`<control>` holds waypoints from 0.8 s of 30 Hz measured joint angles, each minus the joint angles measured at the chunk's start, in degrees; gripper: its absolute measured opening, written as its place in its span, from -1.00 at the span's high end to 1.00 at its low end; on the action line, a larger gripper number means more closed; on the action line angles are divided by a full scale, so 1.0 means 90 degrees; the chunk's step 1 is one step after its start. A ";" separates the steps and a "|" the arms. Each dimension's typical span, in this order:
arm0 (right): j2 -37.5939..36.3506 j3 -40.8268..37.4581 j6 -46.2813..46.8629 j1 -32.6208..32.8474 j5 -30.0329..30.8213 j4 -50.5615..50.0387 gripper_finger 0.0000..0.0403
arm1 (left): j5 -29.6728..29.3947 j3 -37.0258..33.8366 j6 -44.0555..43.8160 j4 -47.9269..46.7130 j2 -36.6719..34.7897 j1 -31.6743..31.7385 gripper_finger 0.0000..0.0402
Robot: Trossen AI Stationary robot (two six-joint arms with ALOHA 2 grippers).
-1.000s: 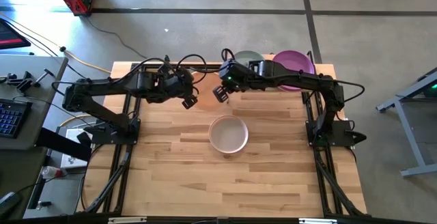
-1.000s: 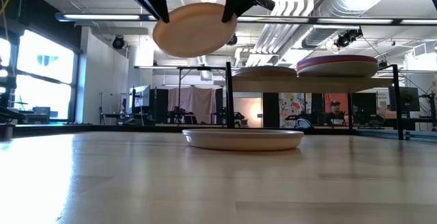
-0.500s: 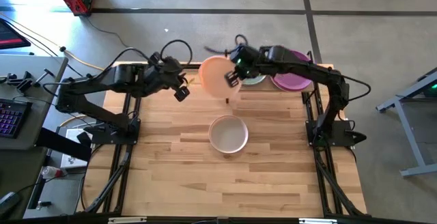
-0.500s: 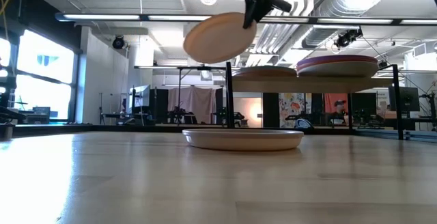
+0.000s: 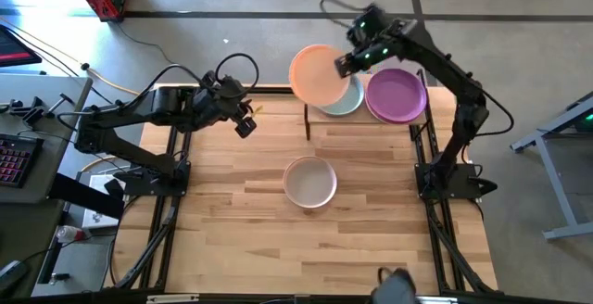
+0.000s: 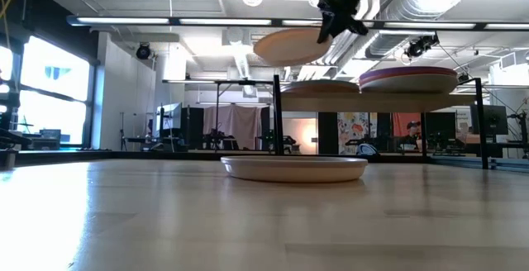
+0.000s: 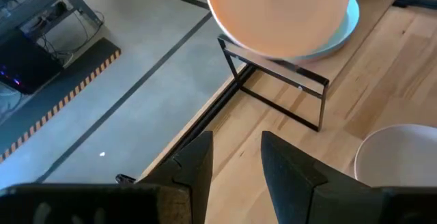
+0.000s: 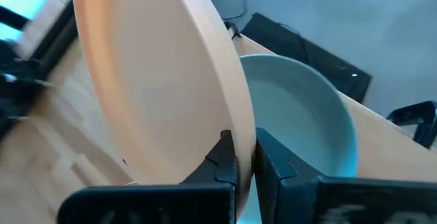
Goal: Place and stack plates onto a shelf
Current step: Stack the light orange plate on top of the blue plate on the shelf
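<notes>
The right hand is raised above the far edge of the light-wood bench, its two dark fingers clamped on the rim of a round, shallow, matte pale peach plate. In the right wrist view that rim sits pinched between the fingers, with the peach disc tilted on edge in front of the camera. The plate hangs in the air over the left part of the small raised light-wood shelf on black metal posts, partly covering from above a round sage green plate that lies flat on the shelf. In the low view the peach plate floats clear above the green one, not touching it. Beside the green plate, on the right part of the shelf, lies a round purple plate; from the low view it looks like the top of a small stack, though how many plates are under it cannot be told. On the bench itself, nearer the middle and well apart from the shelf, rests a round cream-white plate. The left hand waits over the far left part of the bench, its fingers apart and holding nothing, pointed toward the shelf.
</notes>
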 joint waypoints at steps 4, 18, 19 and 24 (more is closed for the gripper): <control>0.0019 0.0000 -0.0268 -0.0783 -0.1028 -0.0007 1.00 | 0.0000 -0.0002 -0.0272 -0.0002 0.0000 0.0000 0.45; 0.0575 -0.0002 -0.0692 -0.2068 -0.2466 -0.0751 1.00 | -0.0127 -0.0005 -0.0473 0.0002 0.0000 0.0002 0.45; 0.0614 -0.0002 -0.0767 -0.2064 -0.2482 -0.0828 1.00 | -0.0132 -0.0005 -0.0473 0.0002 0.0000 0.0002 0.45; 0.0804 -0.0002 -0.0956 -0.2056 -0.2566 -0.1207 1.00 | -0.0136 -0.0005 -0.0474 0.0002 0.0000 0.0002 0.45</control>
